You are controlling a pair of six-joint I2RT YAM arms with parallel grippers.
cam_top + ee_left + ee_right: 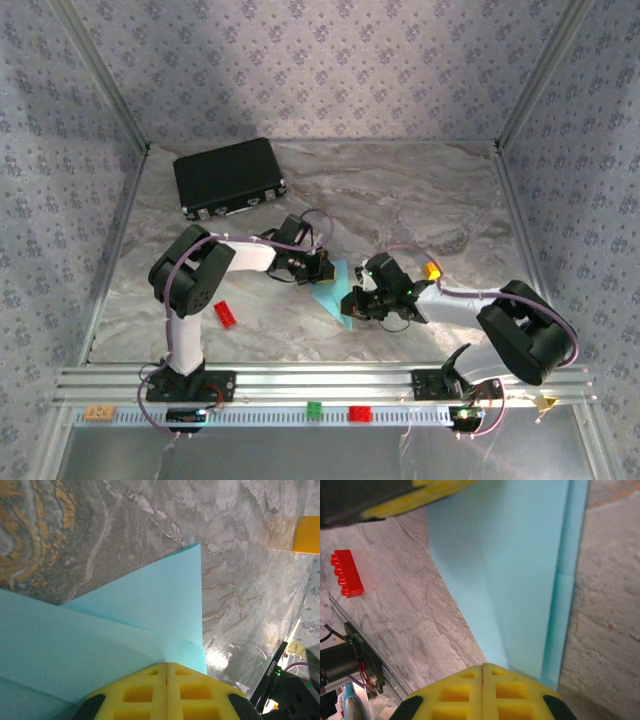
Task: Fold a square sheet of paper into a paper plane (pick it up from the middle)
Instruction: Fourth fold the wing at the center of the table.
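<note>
The light-blue sheet of paper [335, 293] lies flat on the marbled table, folded into a narrow pointed wedge with layered flaps [150, 610]. My left gripper [322, 270] is shut, its yellow fingertips [166, 664] together and resting on the paper's far end. My right gripper [352, 305] is also shut, with its tips [484, 666] touching the near end of the paper [520, 580]. Neither pair of jaws has paper between them. The left gripper's yellow fingers [410, 500] show at the top of the right wrist view.
A black case [230, 177] lies at the back left. A small red brick [225, 314] [347, 573] sits left of the paper, and an orange-yellow brick [433, 269] [306, 535] to its right. Green [314, 409] and red [360, 413] bricks sit on the front rail.
</note>
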